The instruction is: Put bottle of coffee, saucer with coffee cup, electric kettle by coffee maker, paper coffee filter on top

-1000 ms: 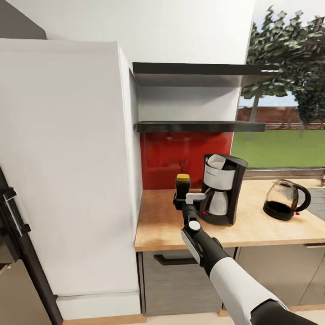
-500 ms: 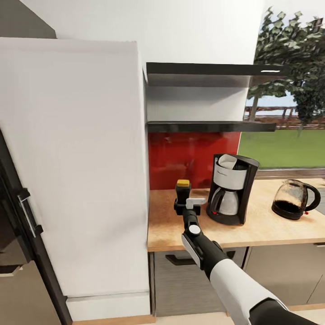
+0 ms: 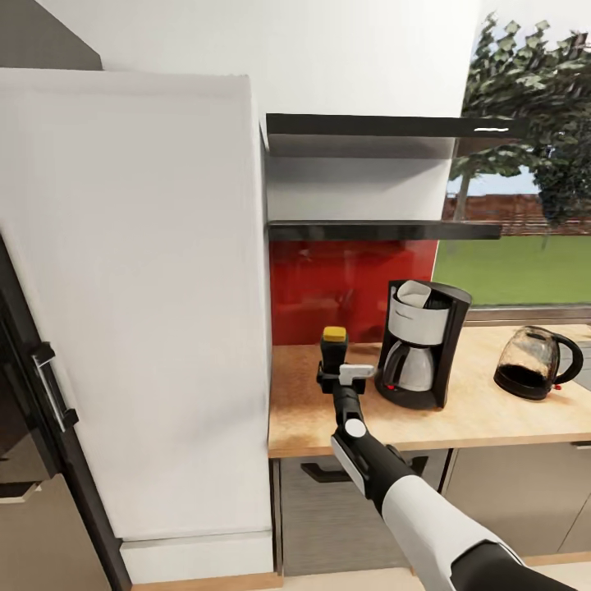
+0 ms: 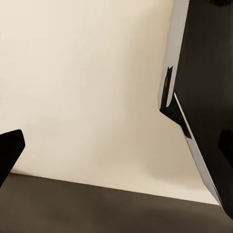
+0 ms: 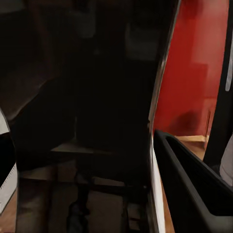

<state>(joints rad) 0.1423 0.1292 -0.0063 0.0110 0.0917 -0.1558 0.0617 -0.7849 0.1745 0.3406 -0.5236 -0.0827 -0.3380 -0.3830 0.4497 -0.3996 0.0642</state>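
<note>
My right gripper (image 3: 337, 376) is shut on the bottle of coffee (image 3: 333, 349), a dark bottle with a yellow-brown cap held upright just left of the coffee maker (image 3: 423, 345). The gripper hides the bottle's base, so I cannot tell if it rests on the kitchen countertop (image 3: 468, 414). In the right wrist view the dark bottle (image 5: 97, 107) sits between the fingers (image 5: 194, 189). A white paper coffee filter (image 3: 413, 293) sits in the top of the coffee maker. The electric kettle (image 3: 535, 363) stands further right on the counter. The kitchen shelf (image 3: 384, 231) above is bare. My left gripper (image 4: 92, 160) hangs open over pale floor.
A tall white cabinet (image 3: 139, 295) walls off the counter's left end. A red backsplash (image 3: 345, 283) runs behind the bottle. A second dark shelf (image 3: 394, 125) sits higher up. A dark appliance with a handle (image 3: 49, 386) stands at far left. Grey cabinet fronts (image 3: 492, 492) lie under the counter.
The camera shifted, so the whole scene slid right early on. The bottle in my right gripper dropped slightly beside the coffee maker, then stayed nearly still.
</note>
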